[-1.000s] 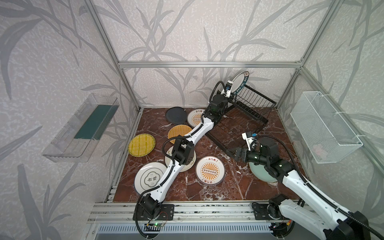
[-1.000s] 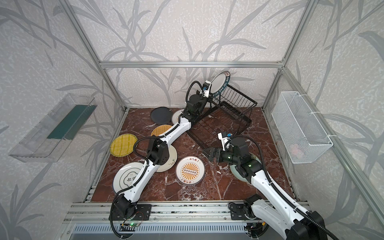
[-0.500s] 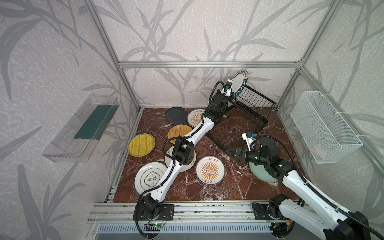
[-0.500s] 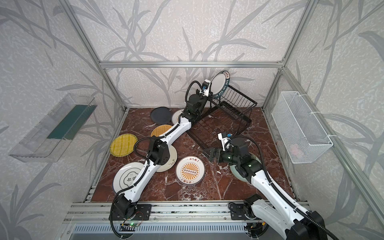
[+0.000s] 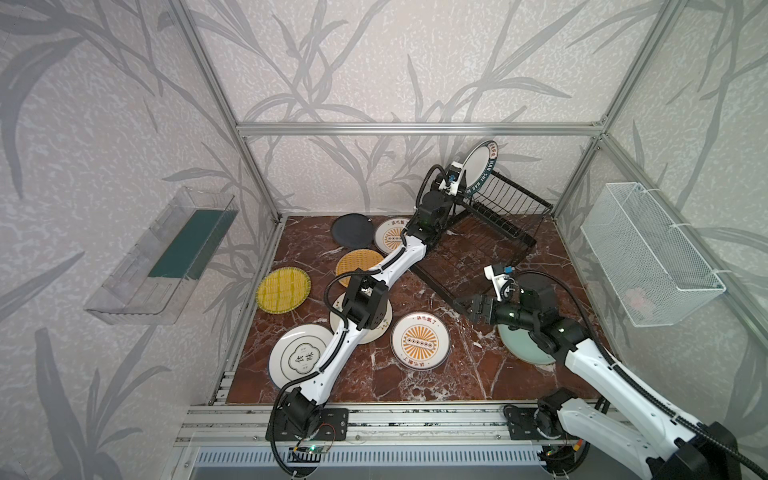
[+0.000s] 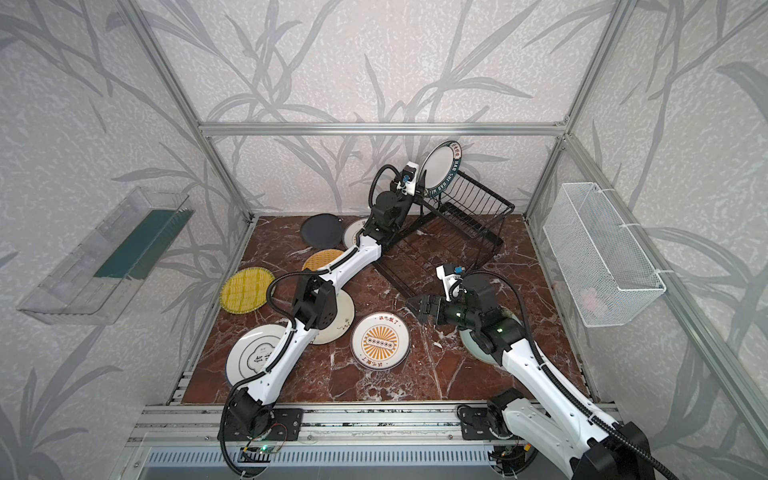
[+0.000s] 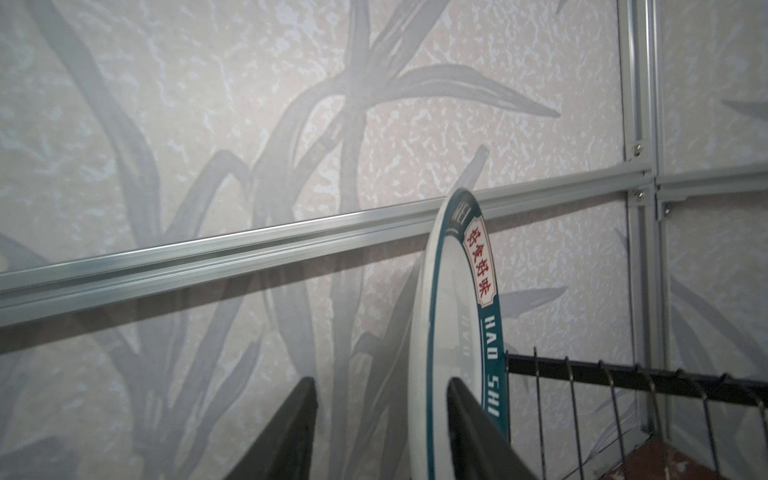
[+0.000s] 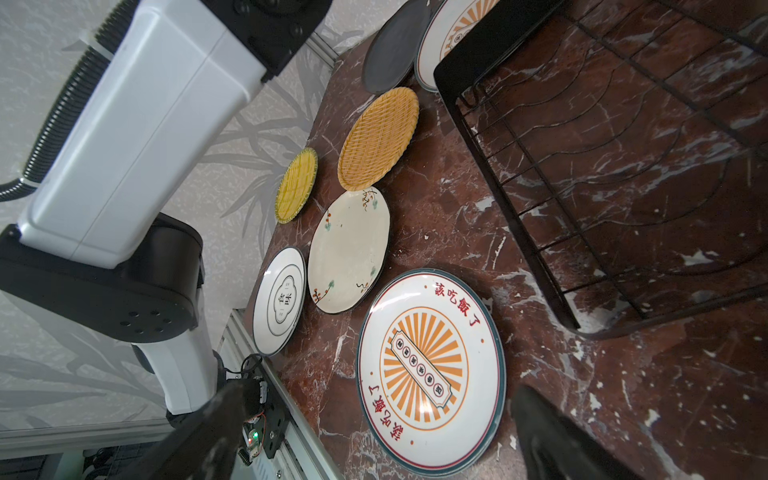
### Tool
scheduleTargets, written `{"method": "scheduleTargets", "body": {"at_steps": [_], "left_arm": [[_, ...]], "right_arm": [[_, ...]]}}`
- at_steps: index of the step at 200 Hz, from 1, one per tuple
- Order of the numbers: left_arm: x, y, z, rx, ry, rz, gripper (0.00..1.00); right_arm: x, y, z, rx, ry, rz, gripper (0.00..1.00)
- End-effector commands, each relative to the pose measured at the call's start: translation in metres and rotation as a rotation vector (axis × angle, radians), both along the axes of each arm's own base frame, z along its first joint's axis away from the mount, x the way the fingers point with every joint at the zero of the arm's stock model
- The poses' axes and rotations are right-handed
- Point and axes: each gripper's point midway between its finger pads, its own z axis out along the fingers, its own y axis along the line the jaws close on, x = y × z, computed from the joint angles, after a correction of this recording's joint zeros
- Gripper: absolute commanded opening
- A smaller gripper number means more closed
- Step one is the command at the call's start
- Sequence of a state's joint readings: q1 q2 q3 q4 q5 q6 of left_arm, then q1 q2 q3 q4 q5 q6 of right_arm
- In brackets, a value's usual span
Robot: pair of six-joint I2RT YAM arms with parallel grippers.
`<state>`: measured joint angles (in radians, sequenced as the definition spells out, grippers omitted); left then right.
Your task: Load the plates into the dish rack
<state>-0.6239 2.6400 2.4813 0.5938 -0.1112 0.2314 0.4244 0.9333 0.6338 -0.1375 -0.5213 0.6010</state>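
Note:
A white plate with a teal rim [image 5: 478, 166] [image 6: 442, 166] stands on edge in the raised end of the black dish rack [image 5: 511, 224]. My left gripper [image 5: 462, 189] [image 7: 382, 419] is open around its rim [image 7: 486, 324]: the plate sits against one finger, with a wide gap to the other. My right gripper [image 5: 463, 305] [image 8: 378, 392] hovers open and empty by the rack's near corner, over a sunburst plate [image 5: 420, 340] [image 8: 428, 365]. A pale green plate [image 5: 519, 345] lies half hidden under the right arm.
Flat on the marble lie black [image 5: 353, 230], second sunburst [image 5: 388, 237], orange woven [image 5: 357, 264], yellow woven [image 5: 283, 289], cream floral [image 5: 386, 326] and white ringed [image 5: 297, 357] plates. A clear bin [image 5: 162, 257] and a white mesh basket [image 5: 648, 257] hang on the side walls.
My left gripper's jaws have spread apart off the teal-rimmed plate, which stays upright in the rack. The right arm has barely moved.

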Motion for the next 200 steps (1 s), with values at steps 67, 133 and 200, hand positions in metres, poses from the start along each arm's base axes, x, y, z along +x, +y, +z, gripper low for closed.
{"method": "scheduleTargets", "body": {"at_steps": [67, 133, 200], "left_arm": [[-0.085, 0.037, 0.131, -0.110, -0.106, -0.090, 0.93], [-0.156, 0.115, 0.095, -0.149, 0.354, -0.111, 0.93], [-0.182, 0.158, -0.075, 0.018, 1.062, -0.243, 0.73]], "right_arm": [[0.016, -0.013, 0.021, -0.070, -0.078, -0.058, 0.99], [0.034, -0.049, 0.001, -0.181, -0.030, -0.235, 0.99], [0.050, -0.085, -0.033, -0.256, 0.039, -0.373, 0.99]]}}
